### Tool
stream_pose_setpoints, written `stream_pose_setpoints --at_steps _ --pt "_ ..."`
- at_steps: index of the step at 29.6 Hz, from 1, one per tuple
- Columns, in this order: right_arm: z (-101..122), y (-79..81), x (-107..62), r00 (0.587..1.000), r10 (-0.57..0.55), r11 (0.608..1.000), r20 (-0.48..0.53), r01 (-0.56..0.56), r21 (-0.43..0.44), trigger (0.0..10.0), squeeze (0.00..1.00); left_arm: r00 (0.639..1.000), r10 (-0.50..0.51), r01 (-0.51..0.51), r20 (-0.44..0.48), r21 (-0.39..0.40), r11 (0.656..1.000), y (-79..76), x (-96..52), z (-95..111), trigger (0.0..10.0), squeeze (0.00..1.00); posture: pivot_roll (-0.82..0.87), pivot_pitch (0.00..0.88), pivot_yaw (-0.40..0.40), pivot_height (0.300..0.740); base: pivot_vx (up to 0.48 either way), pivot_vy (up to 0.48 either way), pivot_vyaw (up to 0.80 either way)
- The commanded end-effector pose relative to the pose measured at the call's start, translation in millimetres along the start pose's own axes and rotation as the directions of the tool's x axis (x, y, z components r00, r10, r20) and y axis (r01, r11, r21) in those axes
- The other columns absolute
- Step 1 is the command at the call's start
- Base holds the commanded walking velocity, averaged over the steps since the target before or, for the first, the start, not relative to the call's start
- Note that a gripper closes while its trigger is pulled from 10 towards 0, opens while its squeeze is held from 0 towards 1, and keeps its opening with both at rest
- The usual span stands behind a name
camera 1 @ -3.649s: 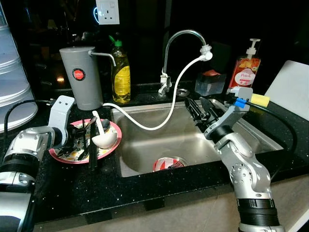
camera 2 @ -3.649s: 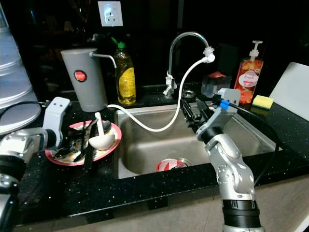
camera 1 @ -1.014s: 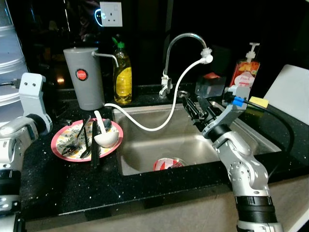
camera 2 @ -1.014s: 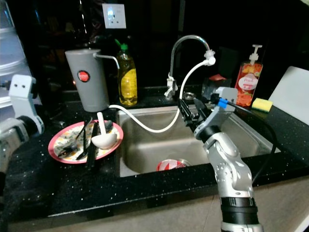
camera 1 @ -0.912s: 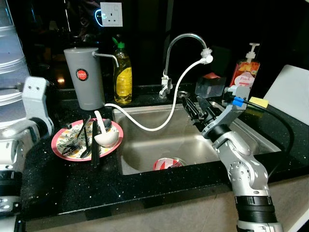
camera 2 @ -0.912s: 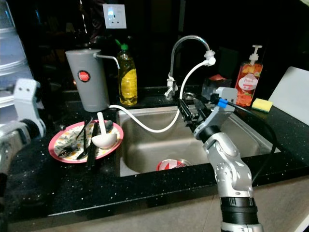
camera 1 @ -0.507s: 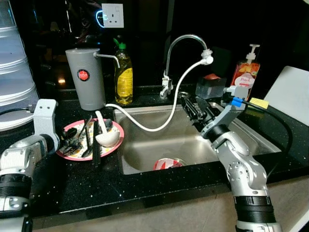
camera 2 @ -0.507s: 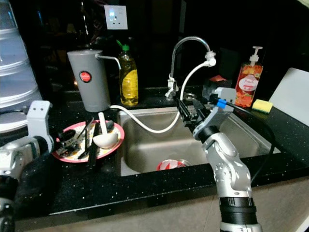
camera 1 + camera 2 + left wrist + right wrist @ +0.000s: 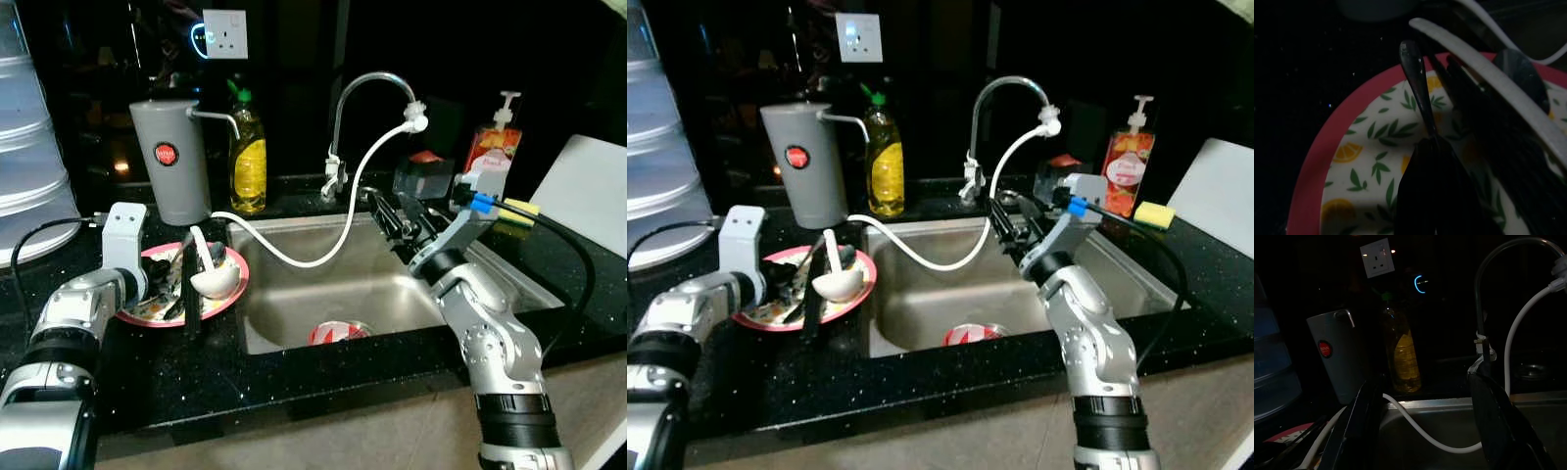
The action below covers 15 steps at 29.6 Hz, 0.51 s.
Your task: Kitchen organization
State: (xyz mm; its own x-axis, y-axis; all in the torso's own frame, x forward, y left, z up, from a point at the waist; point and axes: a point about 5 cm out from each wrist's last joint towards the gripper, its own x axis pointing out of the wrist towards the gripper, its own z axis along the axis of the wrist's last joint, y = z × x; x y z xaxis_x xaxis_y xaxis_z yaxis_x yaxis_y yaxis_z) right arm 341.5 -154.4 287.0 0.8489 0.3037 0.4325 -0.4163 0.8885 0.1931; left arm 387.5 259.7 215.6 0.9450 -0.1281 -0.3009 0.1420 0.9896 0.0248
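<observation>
A pink-rimmed plate (image 9: 235,290) with a leaf print lies on the black counter left of the sink (image 9: 323,294). It holds a white ladle (image 9: 214,277) and several dark utensils. My left gripper (image 9: 160,285) reaches low over the plate's left side. In the left wrist view its fingers (image 9: 1420,196) are shut on the handle of a dark metal utensil (image 9: 1417,83) that lies beside the ladle handle (image 9: 1488,73). My right gripper (image 9: 397,217) hovers open above the sink's right half, its fingers (image 9: 1493,421) spread wide with nothing between them.
A red-and-white item (image 9: 333,333) sits at the sink drain. A white hose (image 9: 343,230) runs from the faucet (image 9: 367,83) to a grey dispenser (image 9: 171,162). Behind stand a yellow soap bottle (image 9: 245,152), an orange pump bottle (image 9: 490,147) and a sponge (image 9: 519,208).
My left arm, raised clear of the plate a second ago, has come down and forward onto it, and its gripper now holds a utensil handle. The right arm has stayed put.
</observation>
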Motion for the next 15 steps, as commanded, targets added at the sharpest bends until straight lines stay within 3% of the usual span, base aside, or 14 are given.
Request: stream_pose_setpoints --at_steps 1,4,7,8,14,15 --pt "4 -3.3 -2.2 1.0 -0.017 1.0 0.017 0.017 -0.014 10.0 0.0 0.997 0.013 -0.012 -0.073 0.017 1.0 1.2 1.9 -16 0.0 0.0 -0.06 0.001 -0.028 0.74 0.0 0.0 0.0" --pt "4 -4.4 -3.0 1.0 -0.024 1.0 0.018 0.024 -0.015 10.0 0.0 0.998 0.024 -0.023 -0.057 0.015 1.0 3.9 1.0 -14 0.0 0.0 -0.07 0.008 -0.03 0.74 0.0 0.0 0.0" --pt "3 -4.3 -4.0 1.0 -0.023 1.0 0.013 0.023 -0.015 10.0 0.0 0.999 0.031 -0.031 0.027 -0.013 0.999 6.2 -2.7 2 0.0 0.0 -0.06 0.0 -0.03 0.74 0.0 0.0 0.0" --pt "3 -4.2 -3.8 1.0 -0.022 1.0 0.014 0.022 -0.014 10.0 0.0 0.997 0.026 -0.025 0.069 -0.018 1.0 5.5 -4.6 9 10.0 0.0 -0.06 0.0 -0.03 0.74 0.0 0.0 0.0" --pt "3 -3.8 -1.5 1.0 -0.018 1.0 0.015 0.018 -0.009 10.0 0.0 0.984 0.034 -0.033 0.172 -0.01 0.999 4.0 -15.5 35 10.0 0.0 -0.05 0.006 -0.046 0.74 0.0 0.0 0.0" --pt "3 -2.1 -0.2 1.0 -0.007 1.0 0.011 0.007 -0.009 10.0 0.0 0.971 0.007 -0.004 0.241 -0.014 1.0 0.8 -23.7 51 10.0 0.0 -0.05 0.013 -0.04 0.74 0.0 0.0 0.0"
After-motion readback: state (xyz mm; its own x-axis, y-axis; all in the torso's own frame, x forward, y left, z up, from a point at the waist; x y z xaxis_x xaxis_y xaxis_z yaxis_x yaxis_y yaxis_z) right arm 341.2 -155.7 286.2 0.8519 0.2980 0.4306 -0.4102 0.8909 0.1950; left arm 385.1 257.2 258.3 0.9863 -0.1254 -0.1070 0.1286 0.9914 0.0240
